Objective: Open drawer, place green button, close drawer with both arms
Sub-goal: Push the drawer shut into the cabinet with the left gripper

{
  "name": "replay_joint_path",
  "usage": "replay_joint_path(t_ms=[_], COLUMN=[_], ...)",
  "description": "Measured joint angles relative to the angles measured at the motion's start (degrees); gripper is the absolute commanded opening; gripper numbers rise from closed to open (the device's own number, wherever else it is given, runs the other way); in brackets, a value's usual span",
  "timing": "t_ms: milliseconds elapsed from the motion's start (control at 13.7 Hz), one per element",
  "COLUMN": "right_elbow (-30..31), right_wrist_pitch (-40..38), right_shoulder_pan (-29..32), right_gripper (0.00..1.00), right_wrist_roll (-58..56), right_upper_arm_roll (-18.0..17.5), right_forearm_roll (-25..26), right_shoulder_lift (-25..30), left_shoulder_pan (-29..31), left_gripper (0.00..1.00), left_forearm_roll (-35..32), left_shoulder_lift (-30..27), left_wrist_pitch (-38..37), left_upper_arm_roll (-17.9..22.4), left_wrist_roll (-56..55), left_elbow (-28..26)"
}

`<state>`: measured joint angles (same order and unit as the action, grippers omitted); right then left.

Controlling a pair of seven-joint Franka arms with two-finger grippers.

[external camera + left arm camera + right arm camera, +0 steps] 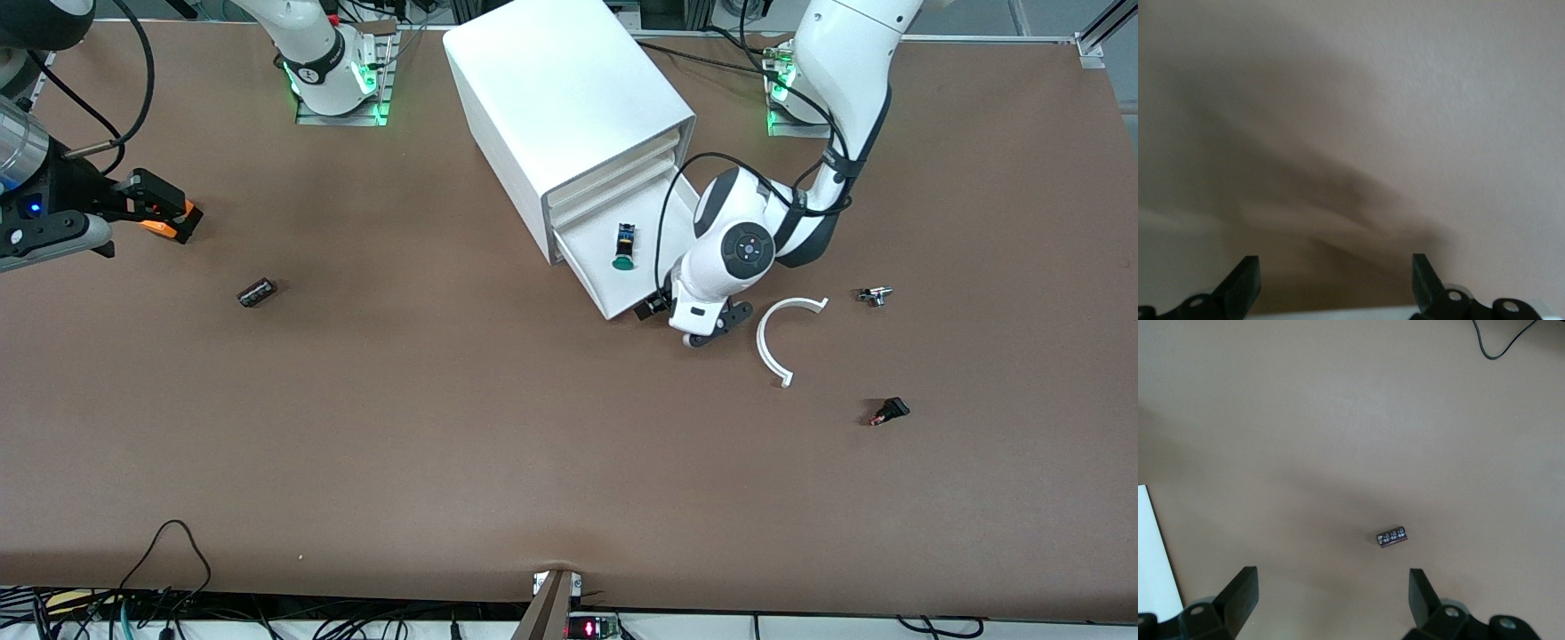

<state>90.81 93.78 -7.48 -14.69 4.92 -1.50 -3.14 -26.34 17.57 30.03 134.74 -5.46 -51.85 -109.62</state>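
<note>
No legible text showing in any view. Small black cylinder carrying pale print on its side in right wrist view, characters too small to read. Red lit display glowing at table's camera edge, digits not resolving. No labels showing on cabinet or arms.

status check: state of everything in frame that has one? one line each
drawer: pulled open, lowest tray of the cabinet
button: lying in the open drawer
cabinet: upper trays shut
left gripper: open, empty, low at the drawer's front corner
right gripper: open, empty, waiting above the table toward the right arm's end
small black cylinder: lying on its side on the table, untouched
</note>
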Motion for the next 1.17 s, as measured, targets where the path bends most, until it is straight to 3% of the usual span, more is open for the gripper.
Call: replay_joint_path(t_ms=[1166], right_elbow=[0.00], right_wrist_pitch=[-0.02], right_shoulder_pan=[0.00], right_gripper=[1.00], right_wrist_roll=[0.00], right_upper_arm_roll=[0.00], right_forearm_roll=[0.00], right_shoulder_lift=[0.00], left_shoulder_pan=[-5.75], left_gripper=[1.00], left_forearm_roll=[1.90], left_shoulder_lift=[1.27], left_wrist_pitch=[-0.46], left_upper_arm_roll=[-7.11], left_wrist_roll=[-1.12], left_elbow=[-1.16])
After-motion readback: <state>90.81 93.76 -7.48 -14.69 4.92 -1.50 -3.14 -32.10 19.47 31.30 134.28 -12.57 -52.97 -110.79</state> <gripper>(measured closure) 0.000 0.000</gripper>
